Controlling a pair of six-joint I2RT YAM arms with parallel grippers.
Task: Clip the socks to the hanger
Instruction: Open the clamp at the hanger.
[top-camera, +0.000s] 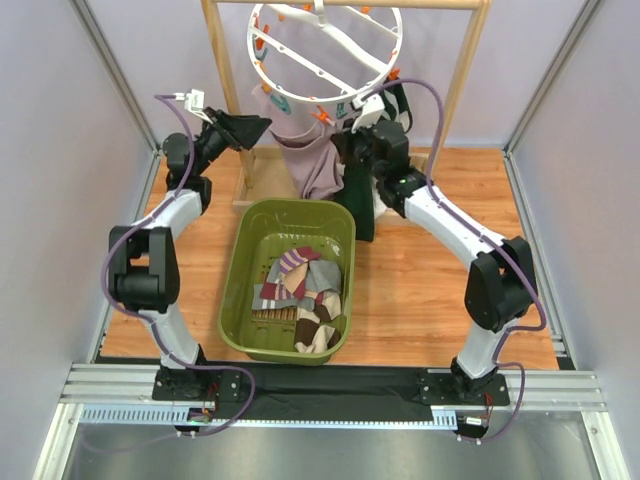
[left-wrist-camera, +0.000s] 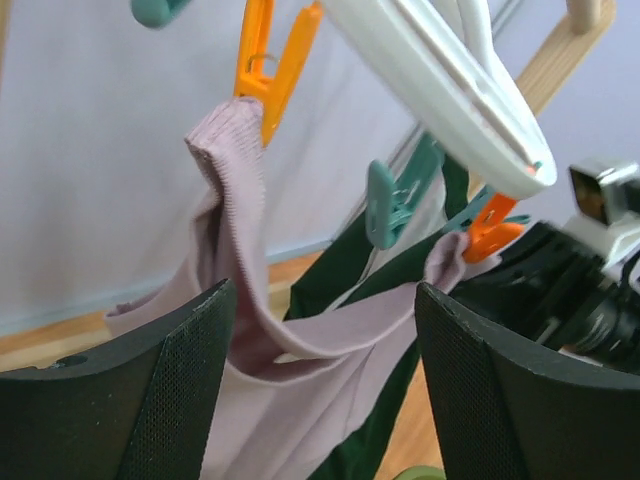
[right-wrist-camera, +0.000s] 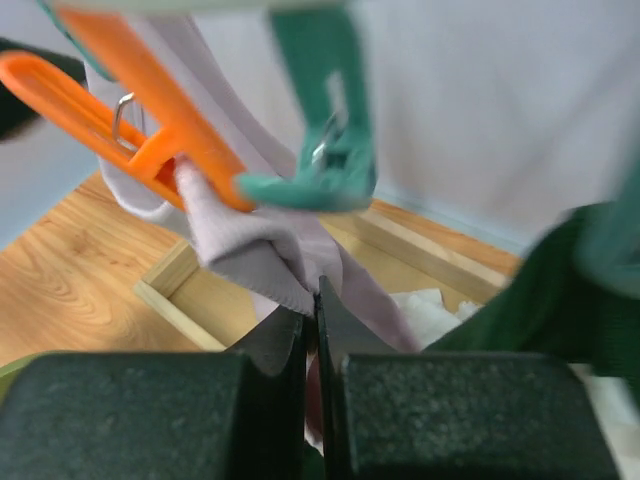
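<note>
The white ring hanger (top-camera: 385, 60) hangs from the wooden rail, with orange and teal clips round it. A lilac sock (top-camera: 315, 160) hangs from two orange clips (left-wrist-camera: 275, 55) (left-wrist-camera: 490, 225) and sags between them. A dark green sock (top-camera: 362, 205) hangs behind it. My left gripper (top-camera: 262, 128) is open, its fingers either side of the lilac sock (left-wrist-camera: 300, 400) without touching it. My right gripper (right-wrist-camera: 318, 290) is shut, and the lilac sock's hem (right-wrist-camera: 250, 250) runs into its tips just under an orange clip (right-wrist-camera: 150, 120). Several more socks (top-camera: 300, 290) lie in the basket.
The olive-green basket (top-camera: 235, 270) stands in the middle of the table between the two arms. The wooden rack's posts (top-camera: 225, 60) (top-camera: 462, 70) rise at the back, with its base frame (right-wrist-camera: 180, 300) on the table. A teal clip (right-wrist-camera: 320, 150) dangles just above my right fingers.
</note>
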